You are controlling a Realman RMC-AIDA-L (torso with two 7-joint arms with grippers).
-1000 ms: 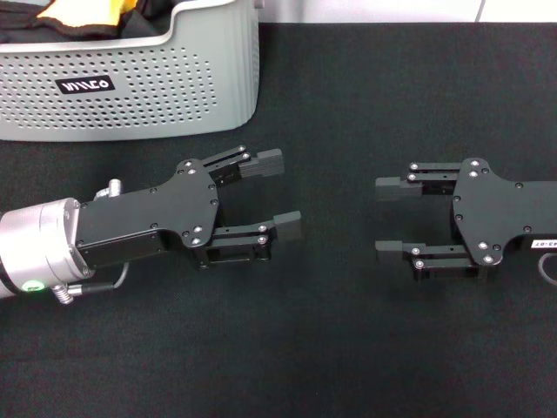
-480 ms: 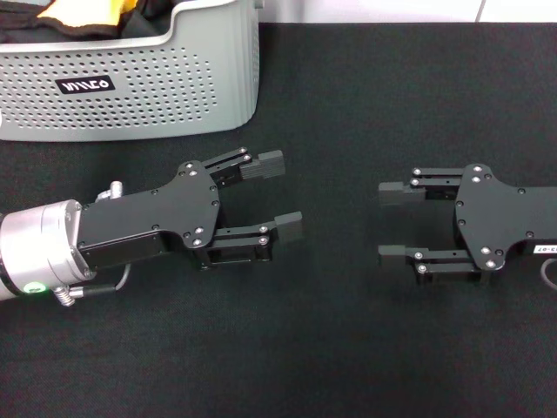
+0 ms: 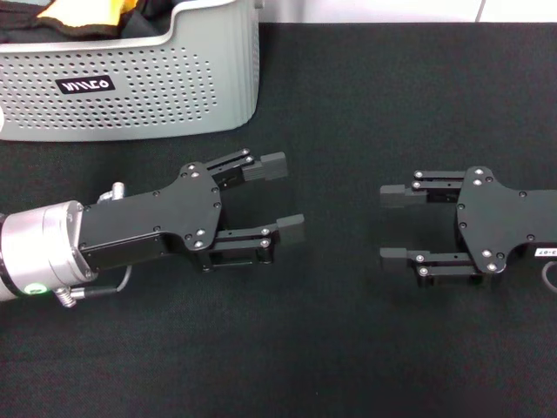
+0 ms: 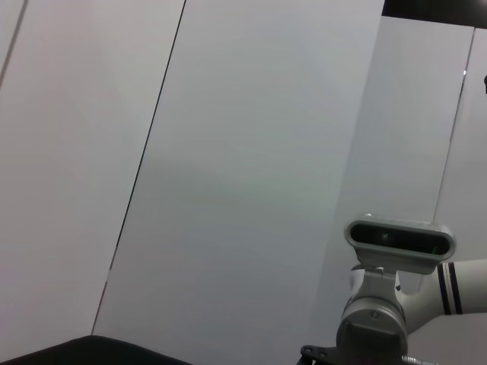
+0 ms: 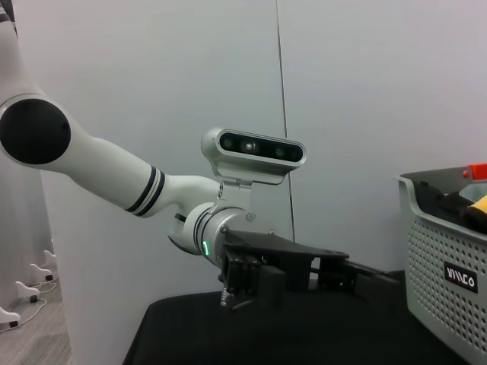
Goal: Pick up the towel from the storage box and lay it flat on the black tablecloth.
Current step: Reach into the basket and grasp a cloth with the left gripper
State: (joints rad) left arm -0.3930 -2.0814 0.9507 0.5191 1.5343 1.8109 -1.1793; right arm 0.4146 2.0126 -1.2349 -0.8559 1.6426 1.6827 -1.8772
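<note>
Far left, up at the back: box (image 3: pixel 130 78) sitting on the black cloth (image 3: pixel 348 104), label facing forward. Towel (image 3: pixel 83 16) inside, only a yellow patch peeking over the rim, bundled against something dark. Not yet touched, by the look of it.

Just in front of the box: left tool (image 3: pixel 283 198), jaws spread wide, nothing between them, hovering well above the cloth and pointing toward the middle. Seen side-on from the right wrist camera too (image 5: pixel 373 283), above the cloth and with the box (image 5: pixel 445 258) off beyond it, towel (image 5: pixel 475 211) a sliver of yellow at the rim.

Across to the right: right tool (image 3: pixel 392 225), also gaping wide, also empty, facing the left one across a stretch of bare cloth. Well apart from each other, well clear of the towel.

So: opening step, reach not yet made. Pick-up pending, laying flat a long way off.

Next move, as a judgement: lift the left tool above the rim, swing back over the box, drop in on the yellow patch and pinch a fold. Care needed to take the towel alone, not the dark stuff beside it.
</note>
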